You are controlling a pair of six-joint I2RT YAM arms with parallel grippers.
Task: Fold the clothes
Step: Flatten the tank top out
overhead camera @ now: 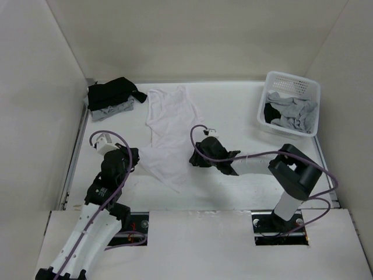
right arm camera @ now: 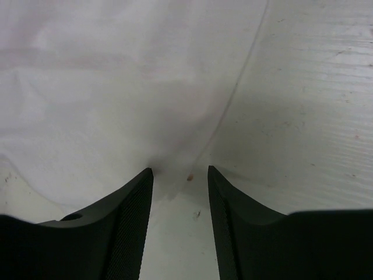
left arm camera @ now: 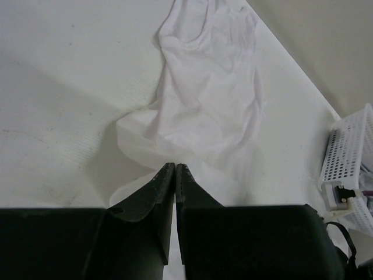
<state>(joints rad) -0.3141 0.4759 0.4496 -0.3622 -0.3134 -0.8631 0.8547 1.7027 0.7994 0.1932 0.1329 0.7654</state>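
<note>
While low at the tank top (left arm camera: 210, 99), left fingers (left arm camera: 156, 195) pinching it, right fingers (right arm camera: 131, 224) spread.

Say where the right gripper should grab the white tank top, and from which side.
Grip the white tank top at its near right side edge, coming in low from the bare table on its right. The cloth lies flat there with a free edge ahead of the open right gripper; the left gripper appears to pinch the opposite corner.
</note>
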